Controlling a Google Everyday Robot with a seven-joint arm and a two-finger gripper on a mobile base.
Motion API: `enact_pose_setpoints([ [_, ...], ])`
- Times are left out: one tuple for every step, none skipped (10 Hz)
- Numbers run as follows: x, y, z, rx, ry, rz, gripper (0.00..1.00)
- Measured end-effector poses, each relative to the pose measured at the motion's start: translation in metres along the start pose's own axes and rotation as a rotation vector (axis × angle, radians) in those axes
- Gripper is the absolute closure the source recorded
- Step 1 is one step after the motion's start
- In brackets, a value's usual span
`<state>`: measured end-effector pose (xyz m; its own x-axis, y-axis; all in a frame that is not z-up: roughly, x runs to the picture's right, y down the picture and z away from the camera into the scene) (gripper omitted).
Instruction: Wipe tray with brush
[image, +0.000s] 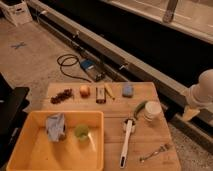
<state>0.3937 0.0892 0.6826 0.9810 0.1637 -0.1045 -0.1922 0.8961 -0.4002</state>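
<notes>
Clutter is the hazard in the camera view: the tray (45, 157) holds a crumpled blue packet (56, 127) and a green cup (81, 132), which a sweep could scatter. The brush (127, 141) lies just right of the tray, its head beside a white cup (152, 110) that a grab might tip. The arm (201, 91) and gripper show, far right of the tray. The gripper is in view, spread wide and empty.

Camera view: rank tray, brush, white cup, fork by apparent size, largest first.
1. tray, by far the largest
2. brush
3-4. white cup and fork: the fork is longer but thin and the cup is bulkier, so I won't rank them.
The gripper is at the right edge, off the table.
</notes>
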Motion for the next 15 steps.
enact_pose_setpoints([
  [0.0,0.0,0.0,0.0,0.0,0.0,0.23],
  [0.0,0.0,0.0,0.0,0.0,0.0,0.23],
  [0.0,0.0,0.0,0.0,0.0,0.0,0.23],
  [0.0,0.0,0.0,0.0,0.0,0.0,0.23],
  [0.0,0.0,-0.001,0.002,0.004,-0.008,0.23],
  [-0.005,0.002,-0.004,0.016,0.004,-0.049,0.23],
  [-0.01,0.004,-0.009,0.034,0.004,-0.102,0.23],
  [-0.023,0.011,-0.016,0.058,0.0,-0.197,0.23],
  [-0.04,0.017,-0.022,0.077,-0.013,-0.289,0.23],
  [-0.064,0.029,-0.028,0.091,-0.044,-0.403,0.23],
  [-0.084,0.041,-0.032,0.095,-0.071,-0.496,0.23],
  [-0.113,0.06,-0.036,0.095,-0.11,-0.642,0.23],
  [-0.128,0.072,-0.038,0.092,-0.141,-0.73,0.23],
  [-0.139,0.087,-0.043,0.094,-0.165,-0.822,0.23],
  [-0.154,0.107,-0.049,0.099,-0.199,-0.935,0.23],
])
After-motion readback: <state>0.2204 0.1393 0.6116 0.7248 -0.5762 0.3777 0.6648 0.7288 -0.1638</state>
